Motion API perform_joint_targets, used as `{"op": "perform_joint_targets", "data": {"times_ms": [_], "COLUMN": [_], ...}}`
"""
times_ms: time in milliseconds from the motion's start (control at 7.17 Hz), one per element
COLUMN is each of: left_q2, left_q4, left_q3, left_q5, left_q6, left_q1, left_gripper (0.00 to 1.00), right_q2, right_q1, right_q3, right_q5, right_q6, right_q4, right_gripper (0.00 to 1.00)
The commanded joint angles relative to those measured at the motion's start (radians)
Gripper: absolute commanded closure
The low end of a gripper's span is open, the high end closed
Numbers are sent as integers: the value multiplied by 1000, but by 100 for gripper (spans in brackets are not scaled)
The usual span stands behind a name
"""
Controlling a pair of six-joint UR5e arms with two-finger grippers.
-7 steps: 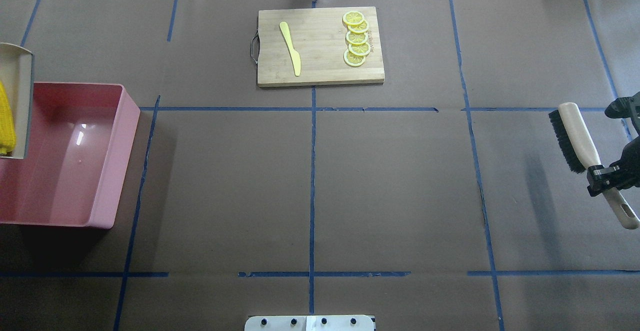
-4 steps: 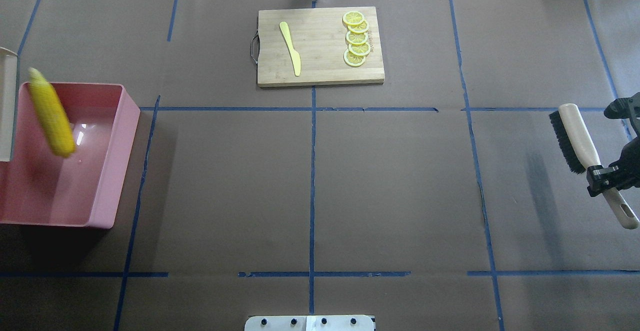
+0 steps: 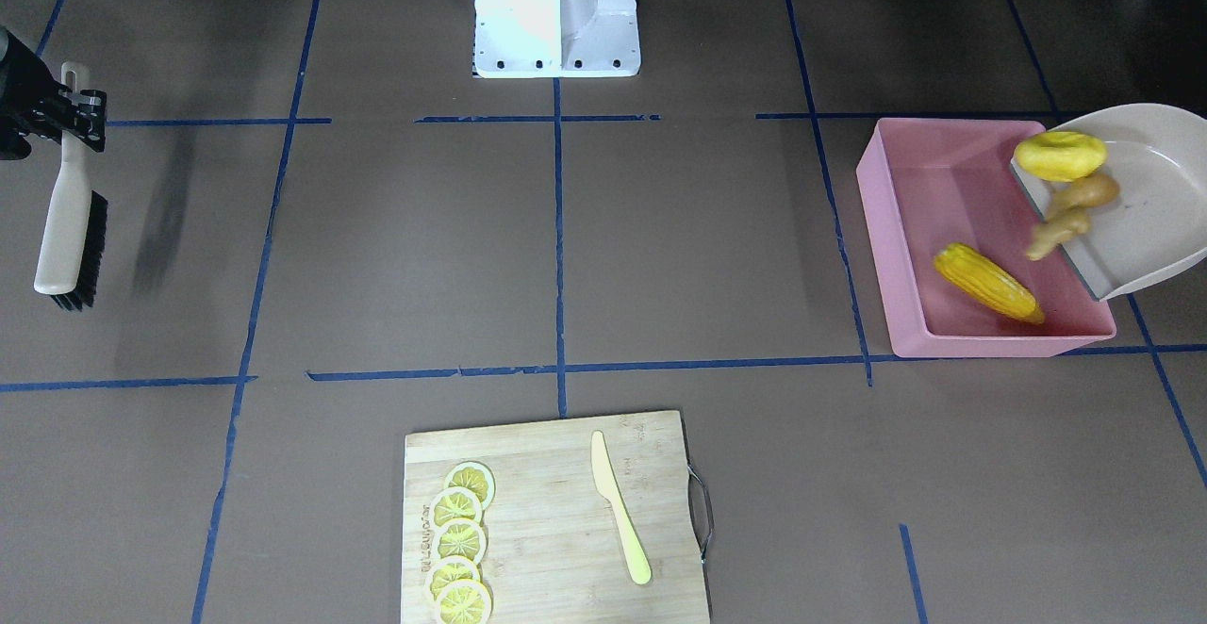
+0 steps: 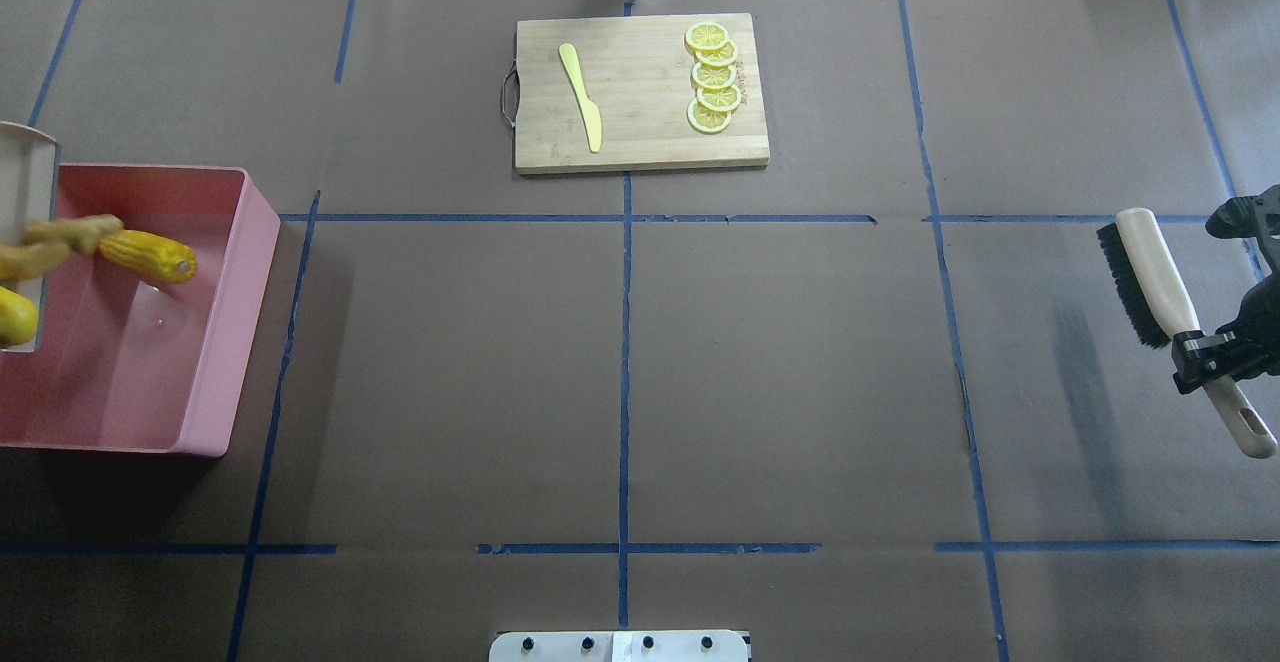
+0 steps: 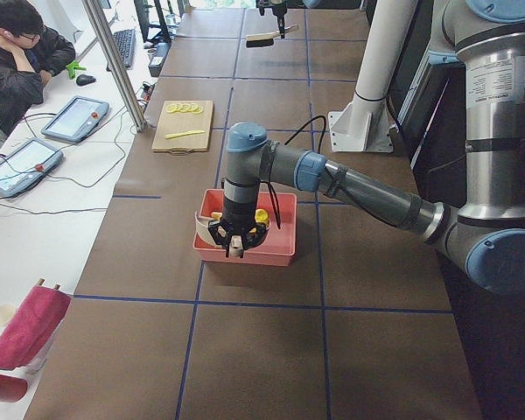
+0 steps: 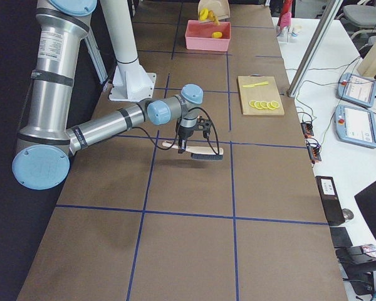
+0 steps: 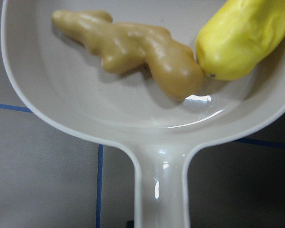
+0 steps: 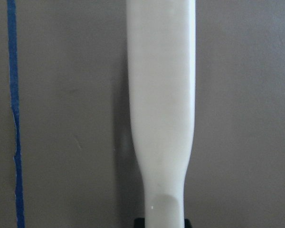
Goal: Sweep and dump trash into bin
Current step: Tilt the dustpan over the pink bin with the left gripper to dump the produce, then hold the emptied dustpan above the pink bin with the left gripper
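Corn cob [image 3: 988, 282] is lying inside the pink bin [image 3: 886, 238]; potato lump [image 3: 1060, 156] and ginger root [image 3: 1082, 193] are sitting at the tilted dustpan's [image 3: 1150, 219] lip over it.
Right gripper [image 3: 80, 117] is clamping the brush [image 3: 66, 219] handle. Left gripper [image 5: 235, 247] is closed on the dustpan handle.

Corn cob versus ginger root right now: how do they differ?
The corn cob is inside the pink bin; the ginger root is at the lip of the dustpan. The corn cob is long, ribbed and bright yellow; the ginger root is knobbly and tan. Both are toy foods.
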Motion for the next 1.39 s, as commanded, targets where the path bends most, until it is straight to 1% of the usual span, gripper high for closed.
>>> {"op": "perform_joint_targets", "data": {"times_ms": [0,279,418,837,976,1116,1255], "left_q2": [5,5,-4,-31,-68,-102,-123], "left_q4": [1,2,7,18,95,154,160], "left_q3": [-14,-12,-14,-7,-39,-81,-89], "left_q5": [66,55,11,-291,-319,-327,-366], "left_q6": [3,6,6,-8,-34,-98,-165], "left_q1": [7,8,8,5,4,5,7], "left_gripper": [100,100,100,100,100,100,100], "right_q2": [0,0,-8,-5,-3,-6,-8], "right_q1": [0,0,0,0,-2,-2,-2], "right_q3": [0,-2,-6,-16,-26,-76,-136], "right_q5": [0,0,-1,-5,-6,9,72], "right_q6": [0,0,2,-3,-2,12,43], "right_q4": [0,1,1,1,6,93,191], "right_gripper": [99,99,99,99,98,98,98]}}
